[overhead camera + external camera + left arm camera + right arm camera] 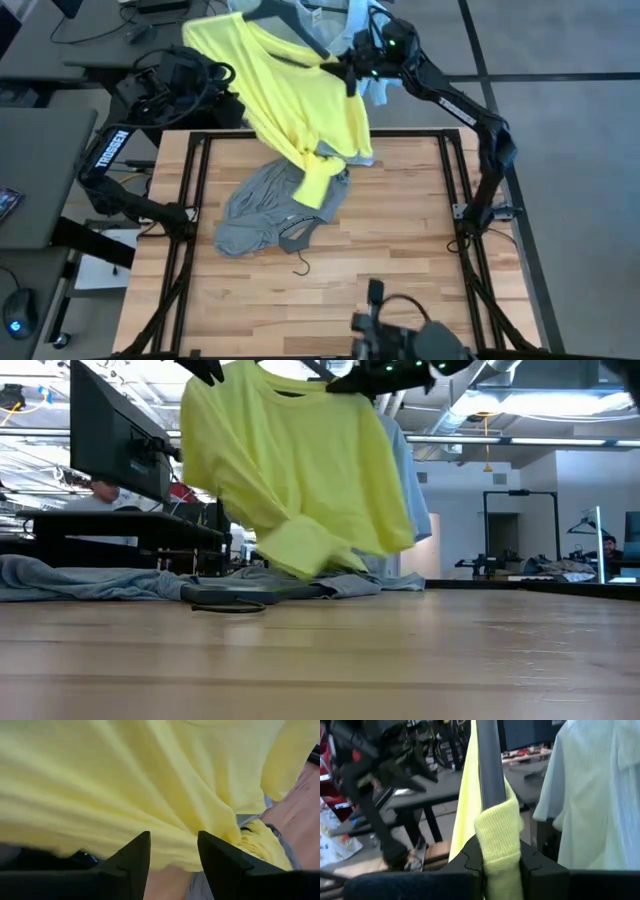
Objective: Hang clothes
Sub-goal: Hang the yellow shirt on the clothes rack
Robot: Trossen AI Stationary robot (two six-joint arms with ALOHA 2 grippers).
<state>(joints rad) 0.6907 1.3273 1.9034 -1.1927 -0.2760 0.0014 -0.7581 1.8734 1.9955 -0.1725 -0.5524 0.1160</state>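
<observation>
Pale wooden planks make up the worktop [400, 250], framed by black rails, with desks and monitors in the room behind it. Above the worktop's far edge hangs the neon-yellow T-shirt [300, 95], draped over a black hanger [490, 765]; its lower hem and one sleeve trail down toward the boards. The right gripper [501, 862] is up at the far edge, its fingers pinched tight on the shirt's ribbed neckband and the hanger arm beneath it. The left gripper [172, 857] sits close against the shirt's other side near the far left corner, its fingers [132, 860] parted with only loose yellow cloth beyond them and nothing held. The grey T-shirt [255, 210] lies crumpled flat near the worktop's middle, with a hanger hook beside it. The light-blue collared shirt [595, 790] hangs behind the yellow one, past the far edge.
</observation>
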